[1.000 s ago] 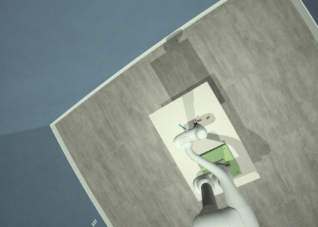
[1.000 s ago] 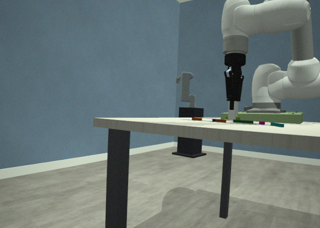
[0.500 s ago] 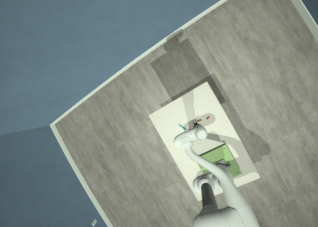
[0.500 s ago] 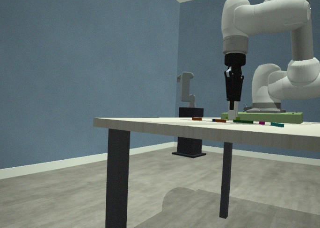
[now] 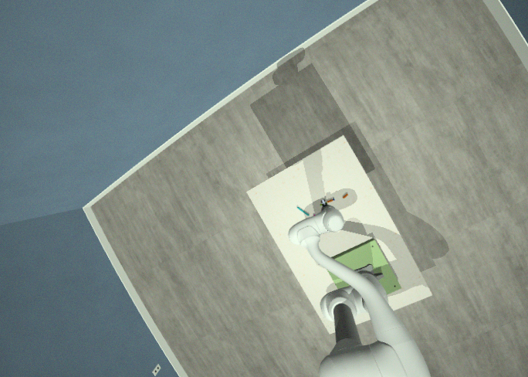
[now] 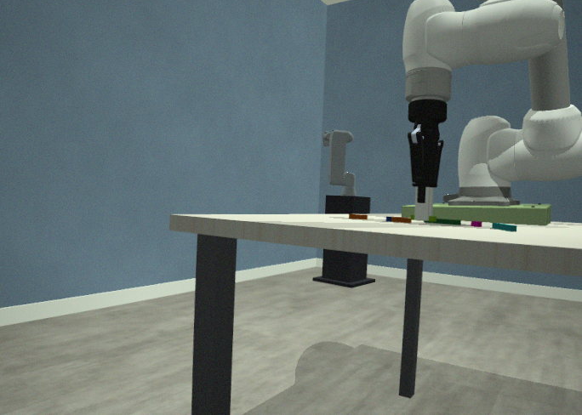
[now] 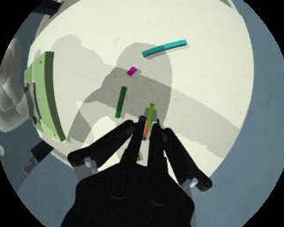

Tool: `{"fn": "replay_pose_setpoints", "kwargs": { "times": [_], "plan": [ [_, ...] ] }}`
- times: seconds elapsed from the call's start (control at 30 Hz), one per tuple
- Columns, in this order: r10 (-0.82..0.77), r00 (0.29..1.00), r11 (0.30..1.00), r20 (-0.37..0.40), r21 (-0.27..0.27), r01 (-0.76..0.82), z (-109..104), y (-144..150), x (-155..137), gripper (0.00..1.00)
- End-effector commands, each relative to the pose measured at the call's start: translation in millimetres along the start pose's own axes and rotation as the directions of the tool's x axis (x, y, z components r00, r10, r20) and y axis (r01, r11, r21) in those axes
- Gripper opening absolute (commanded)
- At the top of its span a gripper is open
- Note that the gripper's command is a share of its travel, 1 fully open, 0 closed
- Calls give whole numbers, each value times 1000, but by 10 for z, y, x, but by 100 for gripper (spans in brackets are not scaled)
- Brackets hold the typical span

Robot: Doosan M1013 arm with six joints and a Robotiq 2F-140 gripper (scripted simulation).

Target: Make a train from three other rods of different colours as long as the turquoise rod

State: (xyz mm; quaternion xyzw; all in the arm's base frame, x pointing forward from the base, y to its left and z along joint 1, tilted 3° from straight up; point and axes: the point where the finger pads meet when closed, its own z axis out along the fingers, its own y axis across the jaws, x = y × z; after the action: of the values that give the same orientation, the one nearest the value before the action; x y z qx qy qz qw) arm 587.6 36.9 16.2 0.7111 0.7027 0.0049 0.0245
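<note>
Gripper [image 5: 323, 202] [image 6: 423, 213] [image 7: 150, 113] is closed on the lime rod [image 6: 432, 218] [image 7: 151, 114], fingers pointing down, rod held level, low at the table [image 5: 272, 193] [image 6: 282, 226] [image 7: 204, 66]. Can't tell if its underside touches the top. In the exterior view, the blue rod [image 5: 333, 198] [image 6: 388, 218] [image 7: 144, 138] and an inner orange rod [image 5: 330, 200] [image 6: 401, 219] [image 7: 146, 131] lie to the left of the gripper, blue at the left end. Wrist view puts lime, orange and blue roughly in one line, orange in the middle. Fingers partly cover that stretch, so can't tell whether the lime-orange joint is tight. Second orange rod [image 5: 345, 195] [image 6: 357, 216] [image 7: 138, 158] lies flat farther left, apart from blue. Right of the gripper, in order: dark green rod [image 6: 447, 221] [image 7: 121, 102], magenta rod [image 6: 476, 224] [image 7: 131, 71], turquoise rod [image 5: 302, 211] [image 6: 504, 226] [image 7: 164, 48], all flat and apart. Light-green base plate [image 5: 347, 257] [image 6: 517, 217] [image 7: 58, 129] sits on the far side, under the arm's foot.
</note>
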Motion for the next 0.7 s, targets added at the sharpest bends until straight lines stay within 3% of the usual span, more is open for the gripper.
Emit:
{"fn": "replay_pose_setpoints", "kwargs": {
  "times": [0.0,0.67],
  "plan": [
    [0,1000,1000,0,0,0,27,0,0,3],
    [0,1000,1000,0,0,0,60,0,0,3]
  ]
}}
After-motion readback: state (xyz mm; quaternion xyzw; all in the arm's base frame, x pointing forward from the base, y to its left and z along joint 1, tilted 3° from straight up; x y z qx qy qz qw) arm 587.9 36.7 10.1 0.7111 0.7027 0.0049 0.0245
